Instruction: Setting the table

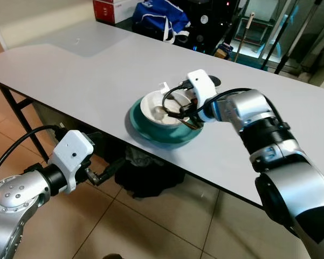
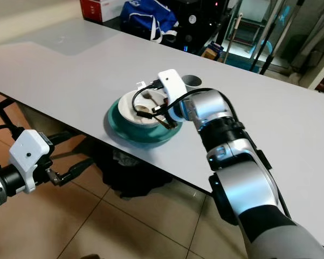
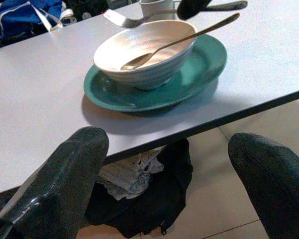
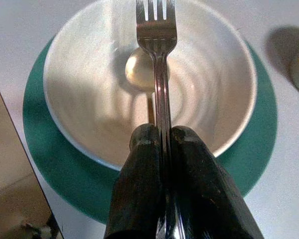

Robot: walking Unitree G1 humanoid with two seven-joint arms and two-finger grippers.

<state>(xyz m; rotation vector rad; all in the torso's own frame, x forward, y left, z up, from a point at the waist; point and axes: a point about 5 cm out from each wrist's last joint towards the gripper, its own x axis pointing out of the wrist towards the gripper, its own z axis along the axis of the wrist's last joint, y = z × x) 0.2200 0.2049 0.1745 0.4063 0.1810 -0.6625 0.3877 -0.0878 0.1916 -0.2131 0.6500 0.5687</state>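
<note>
A white bowl sits on a teal plate near the front edge of the grey table. A spoon lies in the bowl, its handle slanting over the rim. Directly above the bowl, my right gripper is shut on the handle of a fork, tines pointing across the bowl. A pale cup stands just behind the bowl. My left gripper hangs open just off the table edge, in front of the plate, with nothing between its fingers.
A dark bundle lies on the tiled floor under the table. A black table leg stands at the left. Past the table's far side are a blue bag, a red box and dark equipment.
</note>
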